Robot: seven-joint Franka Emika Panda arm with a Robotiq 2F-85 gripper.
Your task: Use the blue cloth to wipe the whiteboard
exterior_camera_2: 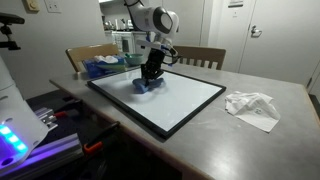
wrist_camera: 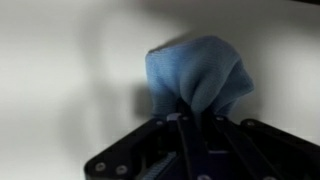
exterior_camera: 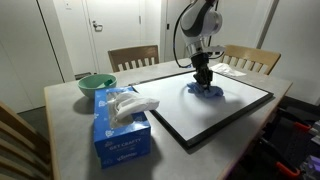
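The whiteboard [exterior_camera: 215,110] lies flat on the table, white with a thin black frame; it shows in both exterior views [exterior_camera_2: 185,100] and fills the wrist view [wrist_camera: 60,70]. The blue cloth [exterior_camera: 204,90] is bunched and pressed on the board near its far side, also seen in an exterior view [exterior_camera_2: 146,85] and the wrist view [wrist_camera: 197,75]. My gripper [exterior_camera: 204,80] points down at a slant and is shut on the blue cloth, also in an exterior view [exterior_camera_2: 150,76] and the wrist view [wrist_camera: 192,112].
A light-blue tissue box [exterior_camera: 120,128] and a green bowl [exterior_camera: 96,84] sit on the table [exterior_camera: 70,140] beside the board. Crumpled white paper [exterior_camera_2: 252,106] lies off the board's other end. Wooden chairs [exterior_camera: 133,57] stand behind the table.
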